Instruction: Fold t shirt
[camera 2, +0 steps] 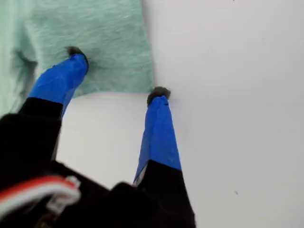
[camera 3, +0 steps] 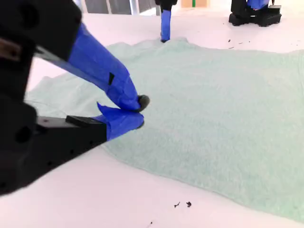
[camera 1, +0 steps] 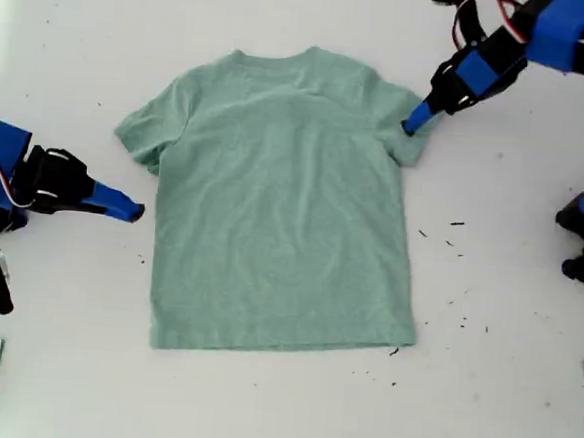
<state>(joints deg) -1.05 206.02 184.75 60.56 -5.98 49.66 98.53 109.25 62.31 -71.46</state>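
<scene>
So the t shirt (camera 1: 278,203) lies flat on the white surface (camera 1: 73,53), fold not started: my first claw (camera 2: 116,73) straddles a sleeve hem, spread, my second claw (camera 3: 137,113) pinched empty beside the shirt; next, clamp the sleeve.

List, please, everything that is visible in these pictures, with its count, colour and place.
t shirt: one, sage green, spread flat in the middle of the table
table: one, white, under everything
specks: several, dark, on the table at the exterior view's right of the t shirt
my first end effector: one, blue, open at the t shirt's edge, exterior view's upper right
my second end effector: one, blue, shut, beside the t shirt, exterior view's left
</scene>
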